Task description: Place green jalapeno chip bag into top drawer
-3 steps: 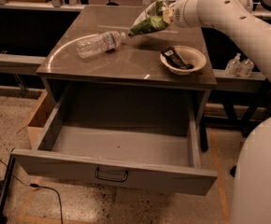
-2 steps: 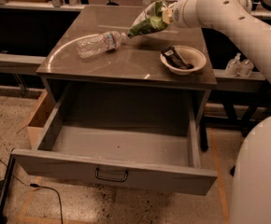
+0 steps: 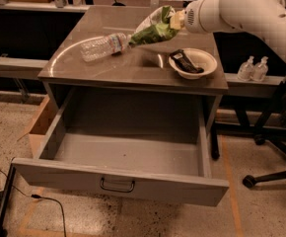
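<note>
The green jalapeno chip bag (image 3: 155, 29) hangs in the air above the back middle of the cabinet top, tilted down to the left. My gripper (image 3: 175, 20) is shut on its upper right end, at the end of the white arm that reaches in from the upper right. The top drawer (image 3: 123, 157) stands pulled out wide below the cabinet top, grey, with nothing in it and a dark wire handle (image 3: 117, 185) at the centre of its front panel. The bag is well behind and above the drawer opening.
A clear plastic water bottle (image 3: 102, 45) lies on its side on the cabinet top (image 3: 108, 65), its cap near the bag's lower tip. A white bowl (image 3: 193, 63) with a dark item stands at the right. Two small bottles (image 3: 253, 68) stand on a shelf at the right.
The bag and gripper have moved very slightly, staying above the cabinet top. The bottle, bowl and drawer have not moved.
</note>
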